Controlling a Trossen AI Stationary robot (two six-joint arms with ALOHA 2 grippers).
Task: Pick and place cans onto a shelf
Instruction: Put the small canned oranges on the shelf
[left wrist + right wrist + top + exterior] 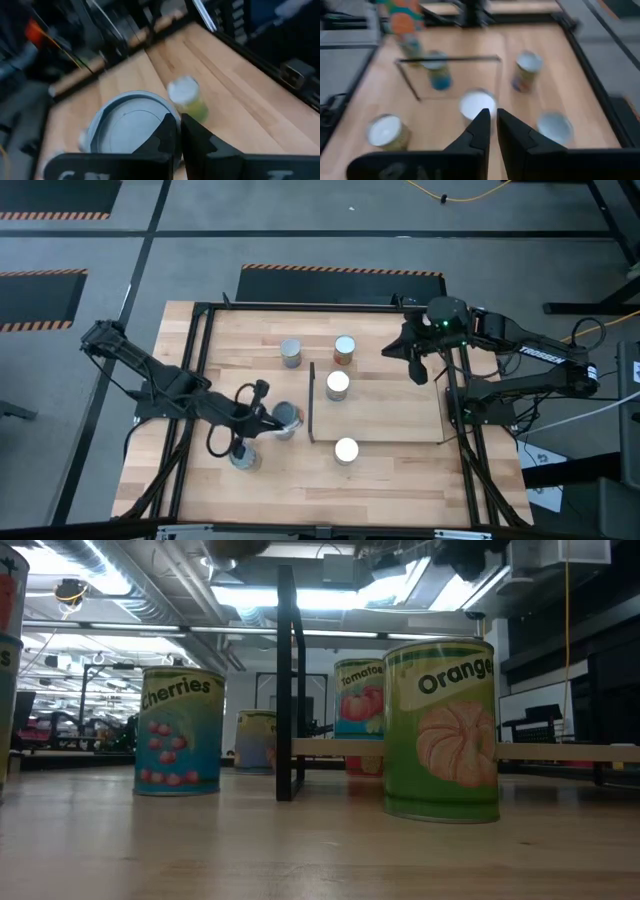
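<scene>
Risk sits with my left claw (268,418): its fingers are pinched on the rim of a can (287,419) left of the shelf (400,420), holding it up off the table. One can (338,384) stands on the shelf. My right claw (418,366), nearly closed, empty, hovers at the shelf's far edge.

"Cherries" on blue can (180,732), "Orange" on green can (441,730), "Tomatoes" on far can (359,700)

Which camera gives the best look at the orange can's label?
The low view: the orange can stands close, label facing the camera. The high view shows only its white top; the wrist views show it blurred, label unreadable.
</scene>
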